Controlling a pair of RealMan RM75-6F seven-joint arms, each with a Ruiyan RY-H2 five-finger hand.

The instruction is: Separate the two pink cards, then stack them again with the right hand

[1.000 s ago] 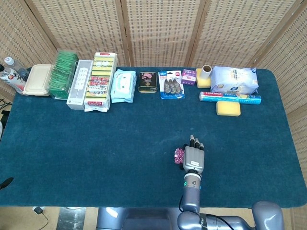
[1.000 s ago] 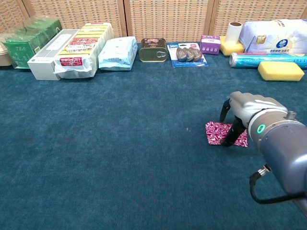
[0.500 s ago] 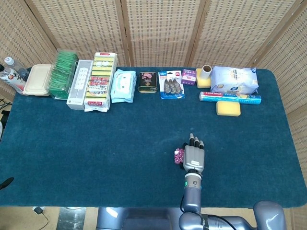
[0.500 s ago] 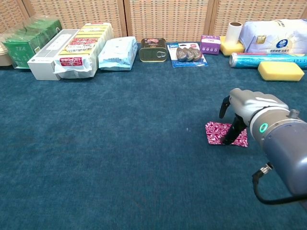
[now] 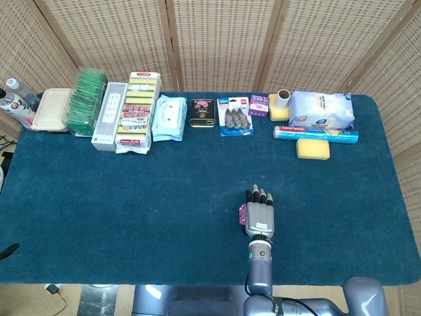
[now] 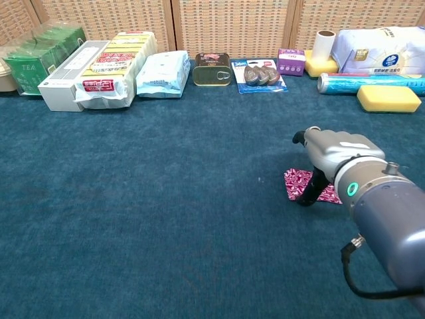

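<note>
The pink patterned cards (image 6: 297,181) lie flat on the blue cloth, right of the table's middle and near its front edge. In the head view only a sliver of the cards (image 5: 242,214) shows at the hand's left edge. My right hand (image 6: 327,150) hovers palm down over them, and a dark fingertip (image 6: 309,196) touches the top card. The right hand (image 5: 258,214) covers most of the cards in the head view, fingers pointing away from me. I cannot tell whether the two cards are stacked or shifted apart. My left hand is out of both views but for a dark fingertip at the head view's left edge.
Along the far edge stand a green tea box (image 5: 85,102), white box (image 5: 108,115), sponge packs (image 5: 137,110), wipes (image 5: 168,117), a tin (image 5: 202,112), a blister pack (image 5: 235,115), a foil roll (image 5: 316,133) and a yellow sponge (image 5: 312,149).
My right hand has shifted left over the cards and now hides more of them. The cards themselves stay in about the same spot.
</note>
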